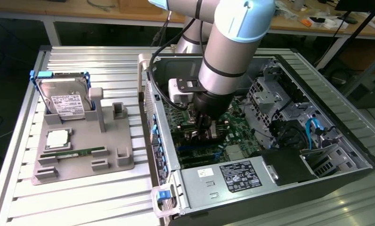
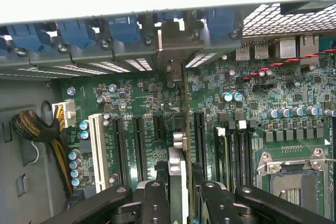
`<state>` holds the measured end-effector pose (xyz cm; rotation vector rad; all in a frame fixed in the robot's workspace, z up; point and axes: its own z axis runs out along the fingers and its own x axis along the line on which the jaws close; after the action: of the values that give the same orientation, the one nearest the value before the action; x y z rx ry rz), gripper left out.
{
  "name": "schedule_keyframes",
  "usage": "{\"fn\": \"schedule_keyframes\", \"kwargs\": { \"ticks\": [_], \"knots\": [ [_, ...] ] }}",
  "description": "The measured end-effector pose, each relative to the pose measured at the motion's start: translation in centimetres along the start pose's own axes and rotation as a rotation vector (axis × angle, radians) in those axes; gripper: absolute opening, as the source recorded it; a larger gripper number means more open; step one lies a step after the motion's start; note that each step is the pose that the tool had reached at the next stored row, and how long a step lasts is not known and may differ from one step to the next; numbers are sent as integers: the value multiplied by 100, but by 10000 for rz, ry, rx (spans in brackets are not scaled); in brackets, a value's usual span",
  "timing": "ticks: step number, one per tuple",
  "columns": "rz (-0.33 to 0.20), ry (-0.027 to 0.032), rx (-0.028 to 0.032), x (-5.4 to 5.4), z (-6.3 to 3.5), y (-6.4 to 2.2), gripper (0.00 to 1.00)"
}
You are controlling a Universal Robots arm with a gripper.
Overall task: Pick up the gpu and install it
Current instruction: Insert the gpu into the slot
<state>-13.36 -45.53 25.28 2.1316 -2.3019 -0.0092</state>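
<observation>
While the open computer case (image 1: 329, 89) lies on a ribbed metal table (image 1: 80, 197), the gripper (image 2: 178, 203) inside it clamps the gpu (image 2: 177, 169).

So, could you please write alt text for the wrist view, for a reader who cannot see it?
The gripper holds the gpu on edge over the green motherboard, between long black expansion slots, with its metal bracket beside the blue latches. An empty processor socket lies nearby.
</observation>
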Motion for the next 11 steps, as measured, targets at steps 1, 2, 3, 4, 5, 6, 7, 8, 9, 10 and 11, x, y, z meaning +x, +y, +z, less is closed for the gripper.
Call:
{"fn": "schedule_keyframes", "kwargs": {
  "ticks": [1,2,3,4,5,6,7,8,9,10,11],
  "knots": [
    [-1,0,-13,0,0,-2,28],
    [-1,1,-24,0,0,-3,28],
    [-1,2,-35,0,0,-5,28],
    [-1,3,-43,0,0,-6,28],
    [-1,3,-52,0,0,-7,28],
    [0,4,-58,0,-1,-8,28],
    [-1,4,-64,0,0,-9,28],
    [0,4,-71,-1,0,-10,28],
    [-1,4,-79,-1,-1,-11,28],
    [-1,5,-84,-1,-1,-11,28],
    [-1,5,-88,-1,-1,-11,28]
  ]
}}
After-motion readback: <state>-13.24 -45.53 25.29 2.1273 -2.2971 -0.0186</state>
